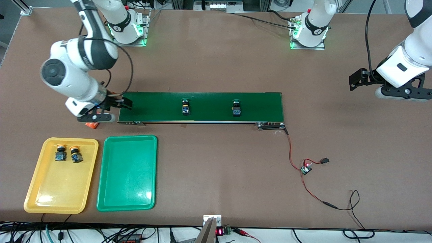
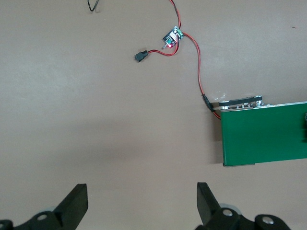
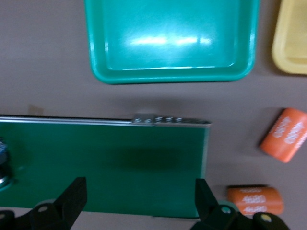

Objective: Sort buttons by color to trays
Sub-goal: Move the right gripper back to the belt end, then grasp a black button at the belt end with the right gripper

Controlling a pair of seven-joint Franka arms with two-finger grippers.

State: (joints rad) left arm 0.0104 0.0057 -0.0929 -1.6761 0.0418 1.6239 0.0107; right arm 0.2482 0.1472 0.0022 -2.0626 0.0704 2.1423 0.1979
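Two green-capped buttons (image 1: 185,107) (image 1: 236,108) lie on the dark-green conveyor belt (image 1: 209,101). Two yellow-capped buttons (image 1: 60,152) (image 1: 76,154) sit side by side in the yellow tray (image 1: 57,189). The green tray (image 1: 128,182) (image 3: 170,38) beside it holds nothing. My right gripper (image 1: 118,103) (image 3: 139,196) hangs open over the belt's end toward the right arm, nothing between its fingers. One button just shows at the edge of the right wrist view (image 3: 2,163). My left gripper (image 1: 359,79) (image 2: 142,201) waits open over bare table, off the belt's other end.
Two orange cylinders printed "4680" (image 3: 284,135) (image 3: 254,200) lie on the table off the belt's end under the right arm. Red and black wires run from the belt's other end to a small circuit board (image 1: 305,168) (image 2: 171,37).
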